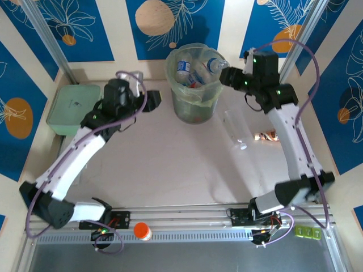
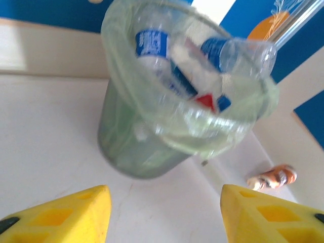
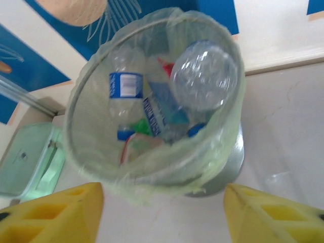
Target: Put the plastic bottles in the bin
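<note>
White tabletop [image 1: 170, 164], backed by blue leaf-patterned panels [image 1: 85, 28], carries the bin [image 1: 193, 107] at the upper centre of the overhead view. Its pale green liner is folded over the rim, and several plastic bottles [image 1: 184, 67] are piled inside. The left gripper [image 1: 152, 101] sits just left of the bin level with its upper part. In its own wrist view the left gripper [image 2: 164, 217] has its yellow fingers [image 2: 66, 217] spread at the bottom corners with nothing between them, and the bin [image 2: 136, 147] stands above the gap, apart from them. The right gripper [image 1: 226, 75] hangs at the bin's upper-right rim. In its wrist view the right gripper [image 3: 164, 212] also has its jaws parted and empty, looking down into the bin [image 3: 212, 172], where the bottles [image 3: 205, 76] lie heaped. One clear bottle [image 1: 235, 129] lies on the table to the right of the bin, with a crumpled brownish object [image 1: 265, 136] beside it. A mint-green box [image 1: 71, 107] rests at the left edge.
</note>
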Motion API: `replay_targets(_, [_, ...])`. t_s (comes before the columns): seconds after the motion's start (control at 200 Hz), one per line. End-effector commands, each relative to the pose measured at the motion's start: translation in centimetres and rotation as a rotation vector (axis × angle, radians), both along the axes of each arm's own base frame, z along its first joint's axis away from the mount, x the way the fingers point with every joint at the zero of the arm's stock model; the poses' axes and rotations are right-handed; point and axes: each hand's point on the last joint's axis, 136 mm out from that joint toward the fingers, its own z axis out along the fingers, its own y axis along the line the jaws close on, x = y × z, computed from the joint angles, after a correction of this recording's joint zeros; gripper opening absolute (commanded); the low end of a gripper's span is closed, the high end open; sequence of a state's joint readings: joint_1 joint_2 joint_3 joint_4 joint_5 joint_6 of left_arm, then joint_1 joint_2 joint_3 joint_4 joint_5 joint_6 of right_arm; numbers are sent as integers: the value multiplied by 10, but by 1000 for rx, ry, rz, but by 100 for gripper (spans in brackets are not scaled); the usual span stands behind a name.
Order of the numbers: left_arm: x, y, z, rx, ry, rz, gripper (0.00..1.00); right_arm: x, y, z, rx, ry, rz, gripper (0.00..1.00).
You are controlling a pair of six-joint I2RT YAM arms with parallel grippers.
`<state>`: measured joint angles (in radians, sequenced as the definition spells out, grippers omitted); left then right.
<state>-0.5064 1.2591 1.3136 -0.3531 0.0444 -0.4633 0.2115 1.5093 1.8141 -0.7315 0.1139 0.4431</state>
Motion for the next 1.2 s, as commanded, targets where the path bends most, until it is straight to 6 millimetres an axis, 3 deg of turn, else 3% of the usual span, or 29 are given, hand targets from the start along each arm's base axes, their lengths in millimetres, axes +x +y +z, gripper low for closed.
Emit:
replay_targets(0.0, [-20, 0, -8, -4, -113, -50, 59, 34, -12, 6, -30, 15, -49, 50])
replay_targets(0.11, [-32, 1, -23, 18, -103, -75, 60, 68, -11, -4, -6, 85, -46, 33])
replay_targets(0.26, [-36, -3, -15, 14, -121, -93, 60, 95, -1, -24, -25, 151, -21, 32])
replay_targets(0.485, [-38, -3, -14, 0, -121, -90, 60, 100, 31, -67, -80, 247, 46, 27])
replay_targets(0.62, [-37, -4, -14, -4, -115, -89, 60, 102, 30, -87, -87, 293, 40, 27])
replay_targets(0.705, [-37, -1, -13, -1, -118, -77, 60, 100, 26, -79, -101, 274, 31, 27])
replay_targets(0.91, [-44, 11, 1, -12, -119, -30, 62, 83, 19, -17, -80, 125, 34, 30])
replay_targets(0.98, [-50, 15, 6, -21, -127, -23, 63, 76, 12, -5, -76, 108, 16, 35])
replay_targets(1.105, [-56, 28, 0, 18, -147, 13, 64, 61, -4, -8, -98, 127, -36, 46])
replay_targets(1.195, [-55, 43, -10, 61, -158, 79, 65, 47, -20, -33, -121, 157, -94, 57])
